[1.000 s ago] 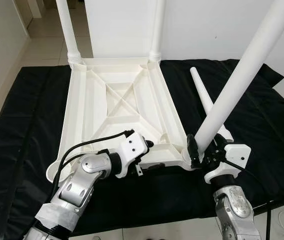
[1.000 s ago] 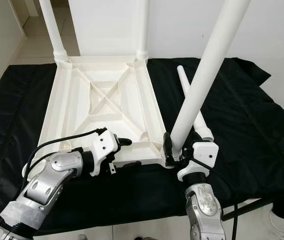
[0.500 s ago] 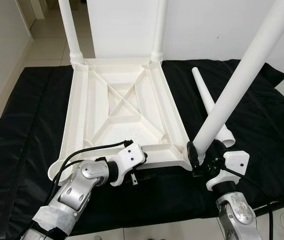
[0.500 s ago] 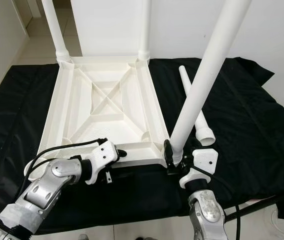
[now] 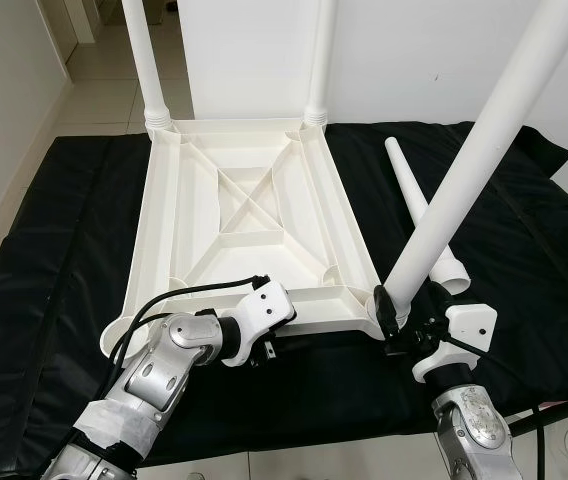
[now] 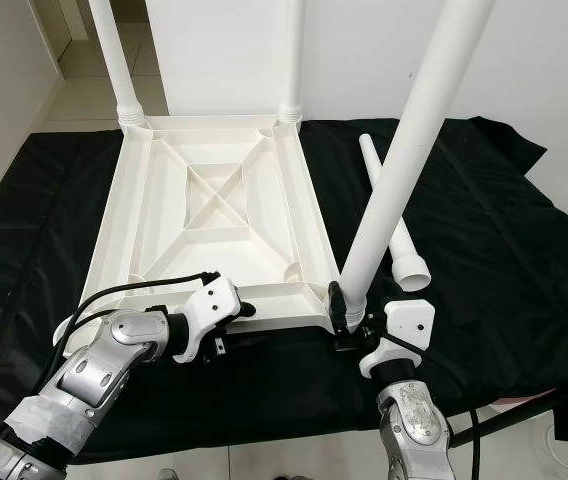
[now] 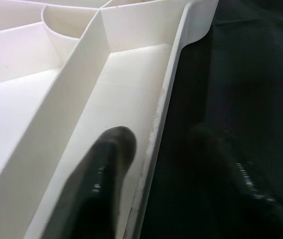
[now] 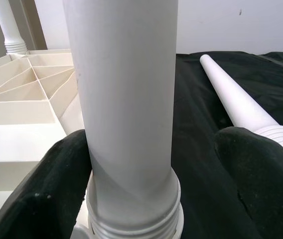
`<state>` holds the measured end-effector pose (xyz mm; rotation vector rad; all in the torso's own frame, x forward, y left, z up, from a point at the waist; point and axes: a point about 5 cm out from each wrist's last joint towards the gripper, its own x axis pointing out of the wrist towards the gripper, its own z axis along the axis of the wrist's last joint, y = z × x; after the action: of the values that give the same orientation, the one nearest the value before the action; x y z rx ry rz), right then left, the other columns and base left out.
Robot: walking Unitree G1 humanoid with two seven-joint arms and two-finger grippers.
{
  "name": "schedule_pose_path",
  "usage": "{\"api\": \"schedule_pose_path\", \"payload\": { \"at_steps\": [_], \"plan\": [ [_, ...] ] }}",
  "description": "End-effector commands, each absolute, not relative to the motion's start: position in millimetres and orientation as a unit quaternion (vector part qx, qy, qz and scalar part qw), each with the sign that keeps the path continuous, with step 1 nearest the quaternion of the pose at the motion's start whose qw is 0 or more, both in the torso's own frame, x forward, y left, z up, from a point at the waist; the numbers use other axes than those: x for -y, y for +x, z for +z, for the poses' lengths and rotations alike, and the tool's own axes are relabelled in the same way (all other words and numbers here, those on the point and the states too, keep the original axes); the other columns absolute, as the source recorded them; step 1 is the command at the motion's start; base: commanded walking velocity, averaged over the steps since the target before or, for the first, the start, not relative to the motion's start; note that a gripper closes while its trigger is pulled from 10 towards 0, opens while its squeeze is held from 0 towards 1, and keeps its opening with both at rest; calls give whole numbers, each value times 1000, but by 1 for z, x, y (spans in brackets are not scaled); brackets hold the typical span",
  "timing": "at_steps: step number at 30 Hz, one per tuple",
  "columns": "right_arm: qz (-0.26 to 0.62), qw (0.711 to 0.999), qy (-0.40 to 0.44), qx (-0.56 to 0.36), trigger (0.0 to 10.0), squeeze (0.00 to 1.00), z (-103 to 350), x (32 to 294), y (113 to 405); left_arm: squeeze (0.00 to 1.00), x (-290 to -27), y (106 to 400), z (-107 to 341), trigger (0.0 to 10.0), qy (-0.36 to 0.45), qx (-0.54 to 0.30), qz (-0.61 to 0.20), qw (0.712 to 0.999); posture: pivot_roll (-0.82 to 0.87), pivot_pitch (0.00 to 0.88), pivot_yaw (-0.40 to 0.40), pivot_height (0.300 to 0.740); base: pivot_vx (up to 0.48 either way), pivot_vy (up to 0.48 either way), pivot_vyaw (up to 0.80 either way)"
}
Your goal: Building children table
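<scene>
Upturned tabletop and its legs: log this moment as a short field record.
tabletop: white plastic, underside up on black cloth
fitted legs: two upright at far corners
third leg: tilted, base at near right corner socket
spare leg: lying on cloth
left gripper: fingers straddle near rim
right gripper: fingers flank third leg's base, one side gapped

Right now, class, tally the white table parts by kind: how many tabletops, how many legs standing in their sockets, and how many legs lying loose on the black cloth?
Tabletop: 1
Standing legs: 3
Loose leg: 1
Total: 5
</scene>
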<state>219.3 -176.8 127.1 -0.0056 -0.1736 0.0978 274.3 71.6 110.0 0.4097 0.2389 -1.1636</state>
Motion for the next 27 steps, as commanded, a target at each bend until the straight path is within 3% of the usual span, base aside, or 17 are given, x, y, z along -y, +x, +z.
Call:
{"api": "schedule_pose_path", "payload": {
  "at_steps": [1, 23, 24, 25, 26, 27],
  "plan": [
    [39, 996, -11, 75, 10000, 0, 122, 182, 219, 0, -88, 281, 95, 0, 204, -148, -472, 845, -62, 78, -15, 740, 0, 0, 0],
    [42, 996, -22, 74, 10000, 0, 120, 185, 219, 0, -113, 277, 90, 0, 226, -194, -420, 857, -64, 82, -15, 740, 0, 0, 0],
    [44, 996, -23, 74, 10000, 0, 120, 185, 219, 0, -113, 277, 91, 10000, 225, -192, -420, 858, -61, 82, -19, 740, 0, 0, 0],
    [46, 996, -24, 73, 10000, 0, 120, 184, 219, 0, -112, 277, 91, 10000, 223, -190, -420, 859, -61, 82, -19, 740, 0, 0, 0],
    [49, 996, -26, 73, 10000, 0, 120, 183, 220, 235, -111, 277, 92, 10000, 219, -187, -424, 859, -59, 82, -21, 740, 0, 0, 0],
    [51, 996, -28, 72, 10000, 0, 120, 183, 221, 235, -111, 277, 93, 10000, 217, -185, -426, 859, -59, 82, -21, 740, 0, 0, 0]
  ]
}}
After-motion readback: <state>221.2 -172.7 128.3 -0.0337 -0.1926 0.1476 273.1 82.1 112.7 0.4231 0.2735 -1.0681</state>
